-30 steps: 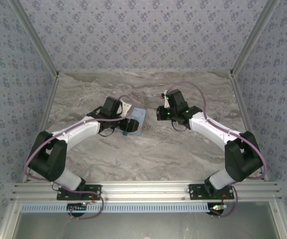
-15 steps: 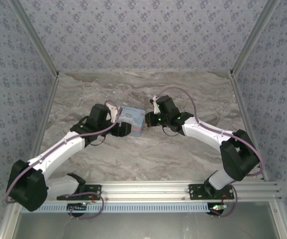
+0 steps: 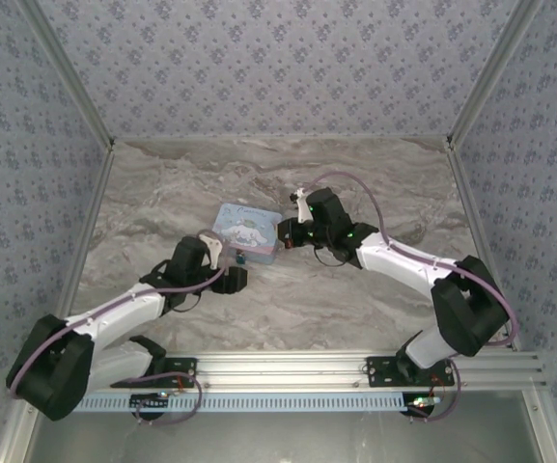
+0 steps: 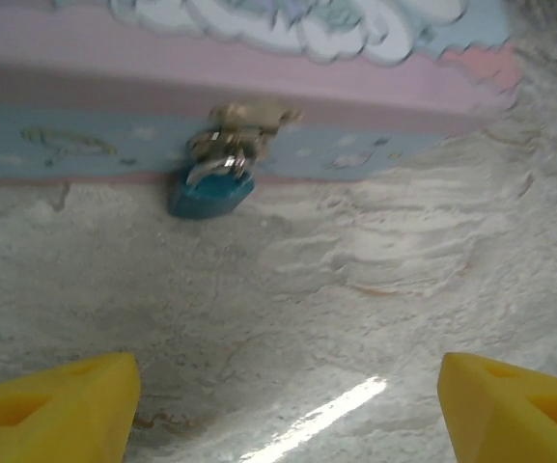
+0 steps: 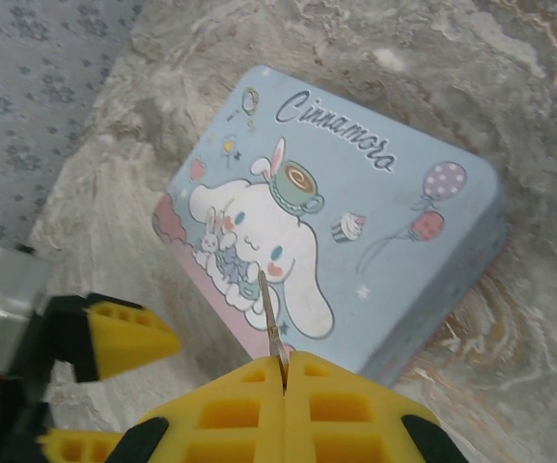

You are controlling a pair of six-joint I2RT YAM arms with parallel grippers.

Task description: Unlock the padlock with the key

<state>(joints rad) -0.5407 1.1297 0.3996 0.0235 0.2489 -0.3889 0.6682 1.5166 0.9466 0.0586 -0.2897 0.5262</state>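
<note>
The tiny blue-teal padlock (image 4: pixel 210 193) hangs by its thin shackle from the clasp on the near side of the light-blue cartoon tin (image 5: pixel 355 203), resting on the marble. From above, the padlock (image 3: pixel 242 258) is a small blue dot at the tin's (image 3: pixel 247 231) front edge. My left gripper (image 4: pixel 288 420) is open a short way in front of the padlock, with bare marble between its yellow fingertips (image 4: pixel 56 405). My right gripper (image 5: pixel 285 371) is shut on the slim metal key (image 5: pixel 270 313), whose blade points out over the tin's lid. In the top view it (image 3: pixel 286 234) sits at the tin's right edge.
The tin sits mid-table on the marble top (image 3: pixel 375 193), with patterned walls on three sides. My left gripper (image 3: pixel 232 280) lies low just in front of the tin. One of its yellow fingers (image 5: pixel 124 338) shows to the left in the right wrist view.
My left gripper has drawn back from the tin toward the near left, uncovering the lid and the padlock. The right gripper with the key has shifted slightly left and stays at the tin's right edge.
</note>
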